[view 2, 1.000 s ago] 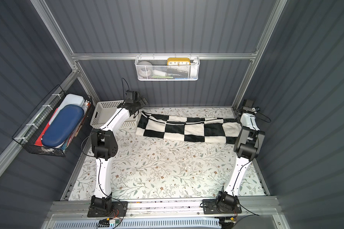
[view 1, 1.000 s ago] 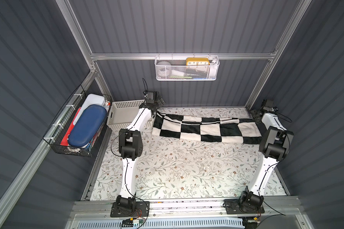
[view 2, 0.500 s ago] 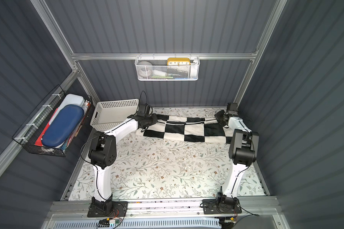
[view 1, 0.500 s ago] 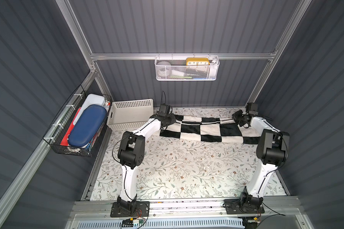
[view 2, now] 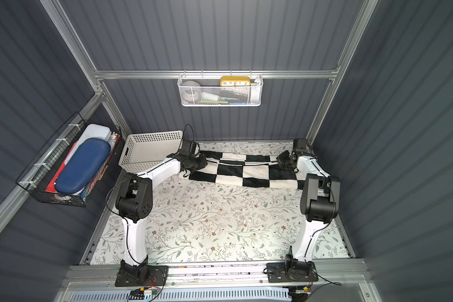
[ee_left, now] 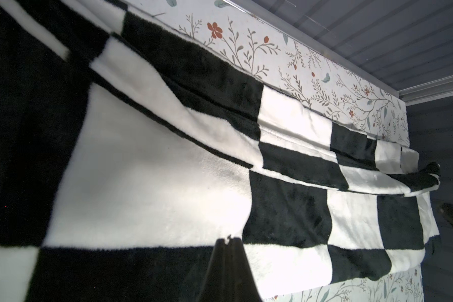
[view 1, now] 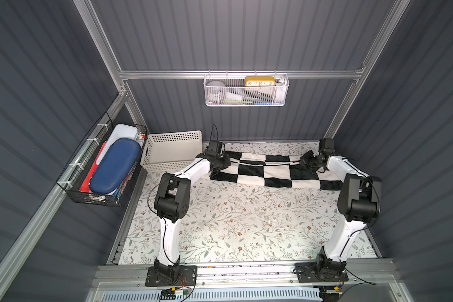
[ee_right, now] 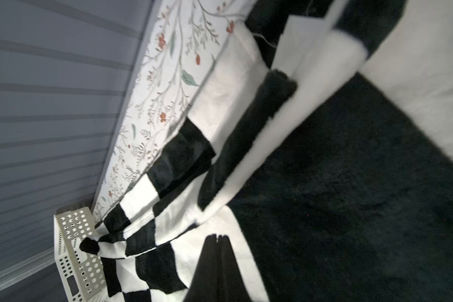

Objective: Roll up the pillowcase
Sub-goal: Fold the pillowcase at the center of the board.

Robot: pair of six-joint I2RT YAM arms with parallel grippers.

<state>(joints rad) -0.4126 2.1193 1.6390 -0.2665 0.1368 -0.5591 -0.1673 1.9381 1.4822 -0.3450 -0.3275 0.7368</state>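
Pillowcase (view 1: pixel 262 172), one only, lies across the 12 o'clock end of the floral table cover (view 1: pixel 246 222) as a wide band running from 9 to 3 o'clock. It is plush cloth in big black and white squares. Its far long edge is doubled over toward 6 o'clock into a narrow layered fold. The near edge lies flat on the cover.

At 9 o'clock one black wire basket (view 1: pixel 94 183) hangs on the side wall, with one blue case (view 1: pixel 113 167) on top of its contents. One white perforated basket (view 1: pixel 173 151) stands at about 11 o'clock on the table, just beside the cloth's 9 o'clock end.

There are two arms and two pincers. The left gripper (view 1: pixel 221 164) sits over the cloth's 9 o'clock end. In the left wrist view the left gripper (ee_left: pixel 228 241) has its jaws pressed together above a white square, and no cloth shows between them.

One white mesh basket (view 1: pixel 246 91) hangs on the back rail at 12 o'clock, with one yellow clock (view 1: pixel 260 81) inside.

The right gripper (view 1: pixel 308 162) sits over the cloth's 3 o'clock end, on the folded band. In the right wrist view the right gripper (ee_right: pixel 217 238) is also closed tip to tip. Whether either pincer touches the plush cannot be told.
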